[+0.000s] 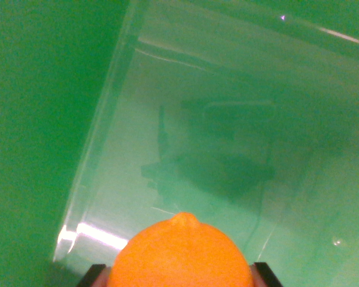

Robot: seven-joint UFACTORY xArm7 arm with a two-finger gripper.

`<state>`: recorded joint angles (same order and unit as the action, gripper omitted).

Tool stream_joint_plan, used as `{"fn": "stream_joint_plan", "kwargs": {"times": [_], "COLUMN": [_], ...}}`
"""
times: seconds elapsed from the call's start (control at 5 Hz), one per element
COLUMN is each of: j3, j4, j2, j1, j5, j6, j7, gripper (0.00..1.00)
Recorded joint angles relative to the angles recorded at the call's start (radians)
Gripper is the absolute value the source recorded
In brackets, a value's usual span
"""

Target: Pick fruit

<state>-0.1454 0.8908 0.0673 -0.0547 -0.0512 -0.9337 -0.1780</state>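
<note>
Gleaming round orange [182,254] between dark jaws, over glossy clear plastic bin [107,137]

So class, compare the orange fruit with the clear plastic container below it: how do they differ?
The orange fruit is opaque and bright; the clear plastic container is see-through, showing the green surface beneath. The fruit is round; the container has straight edges. The fruit sits between the pincer fingers; the container lies free on the green surface.

Bright orange fruit [182,254], plain, no pattern. Clear plastic container [227,131], tinted green, with white glare streaks near lower left corner. Uniform green surface [36,119]; black gripper fingertips [268,274].
</note>
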Motion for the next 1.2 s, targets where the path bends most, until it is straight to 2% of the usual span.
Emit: {"fn": "stream_joint_plan", "kwargs": {"times": [0.2,0.4,0.6,0.8,1.0,1.2], "j3": [0.0,0.0,0.0,0.001,0.001,0.001], "j4": [0.0,0.026,0.026,0.053,0.053,0.081], "j2": [0.0,-0.018,-0.018,-0.038,-0.038,-0.057], "j1": [0.0,0.0009,0.0009,0.0018,0.0018,0.0028], "j5": [0.0,-0.0017,-0.0017,-0.0035,-0.0035,-0.0053], "j6": [0.0,-0.044,-0.044,-0.091,-0.091,-0.138], "j7": [0.0,0.0,0.0,0.0,0.0,0.0], "gripper": [1.0,1.0,1.0,1.0,1.0,1.0]}}
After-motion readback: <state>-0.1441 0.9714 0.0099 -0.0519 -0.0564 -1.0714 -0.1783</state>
